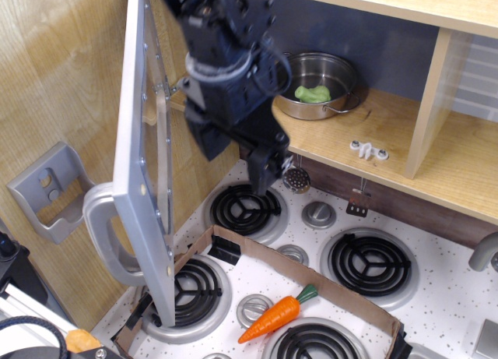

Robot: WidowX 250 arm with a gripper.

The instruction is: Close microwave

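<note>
The microwave's silver-grey door [144,164] stands swung wide open at the left, seen nearly edge-on, with its chunky grey loop handle [101,234] at its lower left. The wood-walled compartment [350,133] lies open behind it, with a steel pot [317,85] holding a green item inside. My black gripper [263,174] hangs just right of the door, in front of the compartment's shelf edge, above the back-left burner. Its fingers look together and hold nothing. It does not touch the door.
A small grey wall-mounted holder [48,189] sits on the left wall. A toy stove top [436,312] with several burners lies below, with a cardboard strip [311,277] and a toy carrot [272,316] on it. A white clip [367,149] lies on the shelf.
</note>
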